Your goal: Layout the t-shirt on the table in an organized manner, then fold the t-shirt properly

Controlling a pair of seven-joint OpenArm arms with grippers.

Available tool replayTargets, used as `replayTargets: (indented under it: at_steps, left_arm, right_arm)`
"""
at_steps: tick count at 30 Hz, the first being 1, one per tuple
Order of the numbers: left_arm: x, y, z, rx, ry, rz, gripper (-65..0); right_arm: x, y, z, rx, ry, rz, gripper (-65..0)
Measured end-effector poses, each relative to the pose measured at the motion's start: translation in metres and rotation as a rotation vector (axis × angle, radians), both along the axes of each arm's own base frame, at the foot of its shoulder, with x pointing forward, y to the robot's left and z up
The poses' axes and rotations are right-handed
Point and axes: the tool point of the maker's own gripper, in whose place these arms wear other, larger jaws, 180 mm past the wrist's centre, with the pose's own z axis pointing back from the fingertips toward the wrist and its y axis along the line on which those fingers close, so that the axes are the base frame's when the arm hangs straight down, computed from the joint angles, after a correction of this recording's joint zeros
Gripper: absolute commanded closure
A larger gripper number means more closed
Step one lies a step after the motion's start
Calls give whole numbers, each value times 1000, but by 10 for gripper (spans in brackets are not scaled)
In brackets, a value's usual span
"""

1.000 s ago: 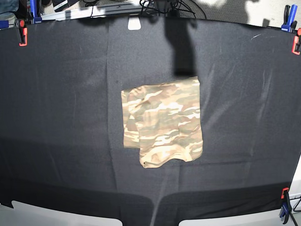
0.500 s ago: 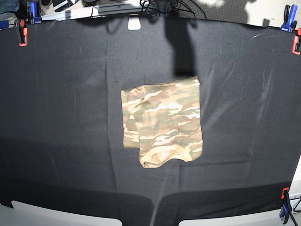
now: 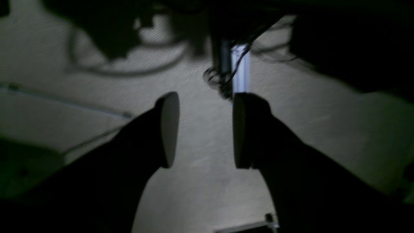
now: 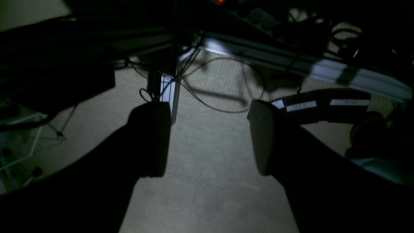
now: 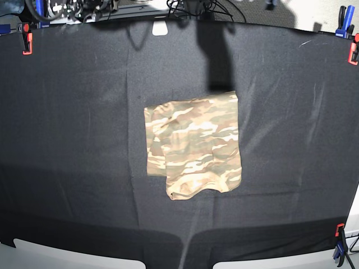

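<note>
- Change from the earlier base frames: the t-shirt [image 5: 193,147] lies exactly as it did; only the clutter along the top left edge looks different, with dark gear now showing behind the clamp there.
- Base view: the t-shirt, folded into a compact, roughly rectangular packet, rests near the middle of the table [image 5: 67,140]. Its lower edge is uneven, one layer hanging lower on the right side of the picture. A red clamp [image 5: 26,43] grips the cloth at the top left, a blue clamp [image 5: 342,23] at the top right, and another pair sits at the bottom right corner. Neither arm appears over the cloth.
- Left wrist view: the left gripper [image 3: 205,129] points at pale floor, its two fingers parted with nothing between them. A light metal post [image 3: 239,69] with tangled cable stands beyond the fingertips.
- Right wrist view: the right gripper [image 4: 208,139] is likewise spread wide and empty, above floor, with loose cables [image 4: 213,94] and a pale rail [image 4: 291,69] behind. No shirt shows in either wrist view.
</note>
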Motion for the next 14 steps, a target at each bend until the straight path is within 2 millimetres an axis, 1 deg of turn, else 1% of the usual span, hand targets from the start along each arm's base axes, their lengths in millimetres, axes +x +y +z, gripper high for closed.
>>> replayTargets:
  at_steps: [1,3,7,14]
  left_arm:
    - [-3,2,0,13,4,2,-250]
    - [-5,0,0,9,10,11,-250]
    - [6,-1,0,-1,-21,62,-250]
    - [4,-1,0,1,-14,61,-250]
  right_arm:
    - [-1,0,0,-1,3,2,-371]
    - [0,0,0,1,-4,-1,-371]
    - [1,0,0,1,-5,0,-371]
    - [1,0,0,1,-7,-1,-371]
